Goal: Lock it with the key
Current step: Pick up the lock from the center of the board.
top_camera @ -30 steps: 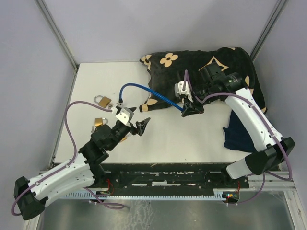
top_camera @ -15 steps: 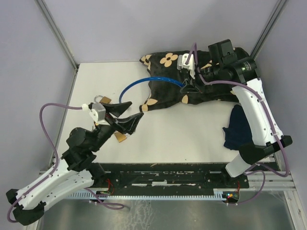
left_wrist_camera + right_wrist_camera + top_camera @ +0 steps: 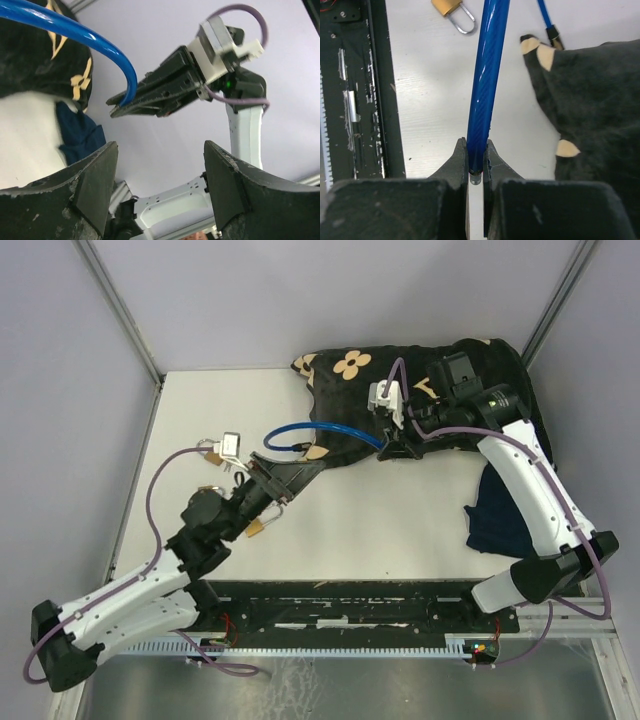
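Pinched the right end of the blue cable (image 3: 487,75) tight in the right gripper (image 3: 397,448), long axis running left. Hovered the left gripper (image 3: 159,150), open and empty, just near of its free left end.

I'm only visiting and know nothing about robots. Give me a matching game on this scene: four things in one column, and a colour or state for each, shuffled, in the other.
Things
1. cable
2. large cloth
3. left gripper
4. right gripper

Colour or state
A. open, empty
B. black with tan flowers
C. shut on the cable
D. blue

Pairs: 1-D, 2-B, 3-A, 4-C
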`<state>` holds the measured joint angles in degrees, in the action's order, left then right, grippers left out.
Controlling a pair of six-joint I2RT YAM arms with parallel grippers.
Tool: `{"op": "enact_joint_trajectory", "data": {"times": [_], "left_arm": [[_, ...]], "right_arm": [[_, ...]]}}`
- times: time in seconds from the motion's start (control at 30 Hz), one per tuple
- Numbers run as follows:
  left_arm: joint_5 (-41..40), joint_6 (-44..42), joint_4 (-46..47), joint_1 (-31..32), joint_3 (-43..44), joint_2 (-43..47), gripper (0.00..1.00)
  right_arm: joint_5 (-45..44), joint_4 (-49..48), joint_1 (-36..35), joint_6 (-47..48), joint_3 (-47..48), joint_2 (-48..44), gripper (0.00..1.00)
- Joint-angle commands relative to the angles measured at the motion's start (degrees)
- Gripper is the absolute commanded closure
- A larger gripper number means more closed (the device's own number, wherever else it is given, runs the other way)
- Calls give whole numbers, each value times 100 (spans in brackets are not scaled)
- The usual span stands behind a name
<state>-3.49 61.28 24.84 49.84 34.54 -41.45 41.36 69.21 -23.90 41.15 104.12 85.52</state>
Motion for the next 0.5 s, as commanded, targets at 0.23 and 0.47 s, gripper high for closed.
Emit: {"op": "enact_joint_trajectory", "data": {"times": [0.23,0.47], "left_arm": [[-1143,1905,-1717,225,1098,-1027,25],[-1390,2335,-2216,234,843,-1114,28]], "right_arm": [[367,-1103,-787,321,-1567,-692,98],[98,-1367,-1109,335,-1933,-692,99]]}}
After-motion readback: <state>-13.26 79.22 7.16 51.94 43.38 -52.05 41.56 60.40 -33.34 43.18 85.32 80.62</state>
